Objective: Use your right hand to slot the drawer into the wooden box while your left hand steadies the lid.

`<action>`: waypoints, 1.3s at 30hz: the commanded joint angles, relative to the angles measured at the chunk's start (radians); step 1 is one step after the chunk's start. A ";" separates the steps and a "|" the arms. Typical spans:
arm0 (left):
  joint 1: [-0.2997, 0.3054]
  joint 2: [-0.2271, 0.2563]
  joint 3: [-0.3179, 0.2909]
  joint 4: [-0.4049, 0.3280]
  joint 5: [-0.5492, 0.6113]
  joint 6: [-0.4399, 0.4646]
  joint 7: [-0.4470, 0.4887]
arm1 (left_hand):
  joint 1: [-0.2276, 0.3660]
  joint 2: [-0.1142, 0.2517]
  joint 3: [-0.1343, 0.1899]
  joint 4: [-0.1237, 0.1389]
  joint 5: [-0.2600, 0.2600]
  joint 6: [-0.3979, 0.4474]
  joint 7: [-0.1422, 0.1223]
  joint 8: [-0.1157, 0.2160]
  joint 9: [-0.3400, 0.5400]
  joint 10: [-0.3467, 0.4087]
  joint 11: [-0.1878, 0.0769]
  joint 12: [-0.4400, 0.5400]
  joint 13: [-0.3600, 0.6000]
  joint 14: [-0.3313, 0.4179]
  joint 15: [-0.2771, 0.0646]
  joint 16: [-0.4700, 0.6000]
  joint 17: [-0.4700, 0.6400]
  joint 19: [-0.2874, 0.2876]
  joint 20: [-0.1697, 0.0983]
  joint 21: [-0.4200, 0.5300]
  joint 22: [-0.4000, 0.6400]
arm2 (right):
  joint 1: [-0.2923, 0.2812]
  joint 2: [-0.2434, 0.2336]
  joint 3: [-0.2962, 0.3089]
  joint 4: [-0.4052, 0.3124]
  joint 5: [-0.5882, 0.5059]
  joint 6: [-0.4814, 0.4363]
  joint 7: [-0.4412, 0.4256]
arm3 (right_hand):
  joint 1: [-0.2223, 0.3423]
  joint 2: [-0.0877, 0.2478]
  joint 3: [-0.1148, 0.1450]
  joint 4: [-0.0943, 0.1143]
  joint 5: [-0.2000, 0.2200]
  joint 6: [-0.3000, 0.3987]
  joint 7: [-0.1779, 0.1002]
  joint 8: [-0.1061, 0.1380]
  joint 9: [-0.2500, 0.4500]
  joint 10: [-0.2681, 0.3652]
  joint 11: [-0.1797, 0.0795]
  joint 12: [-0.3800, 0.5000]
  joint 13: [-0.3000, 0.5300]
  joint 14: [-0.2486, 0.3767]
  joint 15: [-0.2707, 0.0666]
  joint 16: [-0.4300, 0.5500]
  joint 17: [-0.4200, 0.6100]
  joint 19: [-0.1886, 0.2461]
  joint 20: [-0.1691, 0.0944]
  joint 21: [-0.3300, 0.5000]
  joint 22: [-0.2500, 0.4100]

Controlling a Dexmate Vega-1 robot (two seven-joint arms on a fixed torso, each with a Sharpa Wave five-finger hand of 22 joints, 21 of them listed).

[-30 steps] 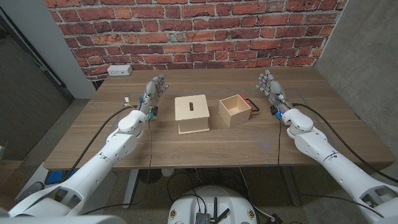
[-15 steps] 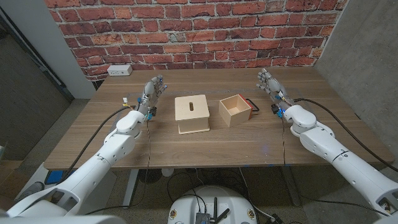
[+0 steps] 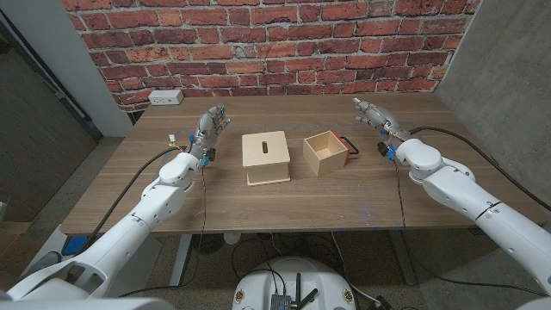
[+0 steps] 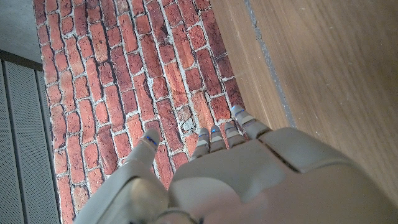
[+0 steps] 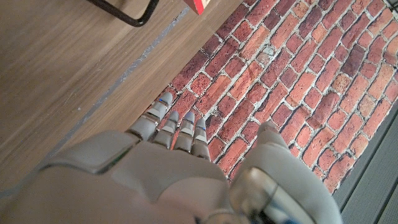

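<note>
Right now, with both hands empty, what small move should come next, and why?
Probably bring the right hand in toward the drawer. The drawer sits on the table beside the box, not yet slotted in, with its black handle toward that hand, which is open and apart from it. The left hand is off the lid too.

Matt wood table (image 3: 284, 202) — rough brick wall (image 3: 275, 43)

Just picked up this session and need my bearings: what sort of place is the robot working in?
Probably a lab or workshop test bay, not a home: a bare wooden table against a red brick wall, a white power strip at its far edge, concrete to the right, and only the wooden box and drawer laid out.
</note>
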State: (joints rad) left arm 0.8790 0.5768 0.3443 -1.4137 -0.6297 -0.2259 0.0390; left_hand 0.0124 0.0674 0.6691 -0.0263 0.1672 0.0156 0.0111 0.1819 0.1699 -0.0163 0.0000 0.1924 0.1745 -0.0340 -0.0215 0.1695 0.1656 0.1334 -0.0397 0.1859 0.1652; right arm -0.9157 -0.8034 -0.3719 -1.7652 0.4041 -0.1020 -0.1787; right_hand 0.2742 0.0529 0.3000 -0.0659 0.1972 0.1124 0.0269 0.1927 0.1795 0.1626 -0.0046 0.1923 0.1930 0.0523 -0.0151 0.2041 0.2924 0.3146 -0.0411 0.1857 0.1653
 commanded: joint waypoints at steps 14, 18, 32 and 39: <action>-0.021 -0.013 0.006 0.011 0.017 0.005 0.026 | 0.001 0.044 -0.001 -0.004 0.006 0.021 -0.001 0.005 0.005 0.007 -0.005 0.006 0.005 0.008 -0.004 0.010 0.003 0.013 -0.075 0.007 0.005 | 0.065 -0.150 -0.071 -0.234 -0.170 -0.367 0.005 | 0.067 -0.017 0.017 -0.072 -0.008 -0.033 0.046 0.001 0.008 0.030 0.038 0.020 0.013 0.083 0.038 0.035 -0.005 0.040 0.055 0.012 0.004; -0.026 -0.013 0.010 0.009 0.022 0.016 0.032 | 0.001 0.044 -0.001 -0.004 0.006 0.024 -0.001 0.006 0.005 0.008 -0.005 0.006 0.005 0.010 -0.005 0.010 0.003 0.014 -0.074 0.007 0.005 | 0.085 -0.166 -0.087 -0.263 -0.192 -0.425 0.024 | 0.084 -0.025 0.021 -0.088 -0.005 -0.024 0.061 0.009 0.010 0.040 0.050 0.026 0.019 0.097 0.049 0.042 -0.003 0.039 0.075 0.010 0.005; -0.006 -0.006 0.003 -0.022 0.025 0.029 0.063 | 0.001 0.046 -0.002 -0.004 0.006 0.030 -0.001 0.006 0.005 0.016 -0.006 0.008 0.005 0.015 -0.005 0.010 0.004 0.016 -0.074 0.007 0.005 | 0.197 -0.201 -0.181 -0.333 -0.273 -0.601 0.141 | 0.144 -0.051 0.037 -0.113 0.018 0.004 0.110 0.026 0.016 0.061 0.077 0.038 0.036 0.124 0.077 0.055 0.003 0.037 0.120 0.006 0.006; -0.006 0.000 0.004 -0.032 0.026 0.047 0.067 | 0.000 0.047 -0.002 -0.003 0.006 0.031 -0.001 0.006 0.005 0.017 -0.008 0.008 0.005 0.017 -0.005 0.010 0.004 0.017 -0.073 0.007 0.005 | 0.281 -0.199 -0.258 -0.357 -0.328 -0.707 0.221 | 0.160 -0.072 0.037 -0.111 0.028 0.044 0.124 0.045 0.021 0.084 0.083 0.050 0.046 0.145 0.082 0.066 0.009 0.043 0.135 0.008 0.006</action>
State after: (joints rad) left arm 0.8659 0.5672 0.3509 -1.4248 -0.6069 -0.2012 0.0912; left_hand 0.0124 0.0674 0.6691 -0.0263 0.1672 0.0371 0.0111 0.1819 0.1698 -0.0035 -0.0055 0.1963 0.1744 -0.0248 -0.0196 0.1739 0.1655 0.1399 -0.0357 0.1859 0.1651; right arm -0.7451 -0.9909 -0.5301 -2.0729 0.1544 -0.6525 -0.0604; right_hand 0.4256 -0.0089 0.3337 -0.1757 0.2158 0.1342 0.1326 0.2267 0.1960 0.2305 0.0770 0.2333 0.2327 0.1807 0.0674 0.2594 0.2951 0.3521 0.0861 0.1918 0.1665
